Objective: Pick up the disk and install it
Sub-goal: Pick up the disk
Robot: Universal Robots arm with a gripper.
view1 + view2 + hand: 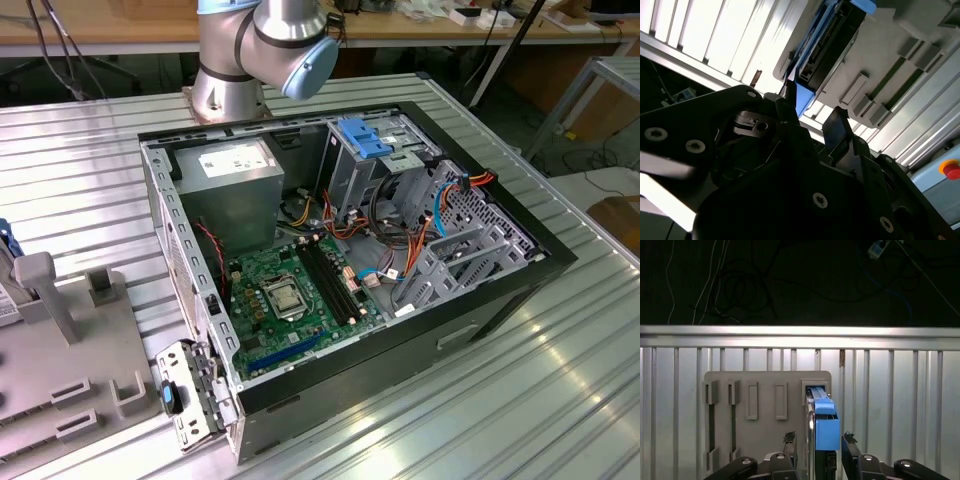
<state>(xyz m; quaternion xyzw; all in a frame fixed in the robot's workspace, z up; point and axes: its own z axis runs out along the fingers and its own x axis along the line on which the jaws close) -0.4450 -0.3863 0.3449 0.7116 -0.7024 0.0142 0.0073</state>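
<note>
Exterior view
- Computer case point(480, 330): lid off, in the middle of the ribbed metal table point(560, 400).
- Green board point(250, 275): lies flat inside the case.
- Robot arm point(270, 45): its base stands at 12 o'clock, behind the case.
- Grey holder point(70, 340): on the table at 8 o'clock.
- Disk point(4, 245): just a bit of blue at the edge, at 9 o'clock.

First wrist view
- Disk point(824, 422): stands on its edge in an end slot of the grey holder point(765, 390), blue rail facing the camera.
- Gripper point(818, 439): fingers point(790, 441) apart, one on each side of the disk. I cannot tell if they touch it.

Second wrist view
- Disk point(832, 40): sits in the holder point(890, 65).
- Gripper point(812, 107): its two dark fingers point(837, 120) stand apart, with the blue rail between them.
- Red button point(951, 170): far off to the side.
</note>
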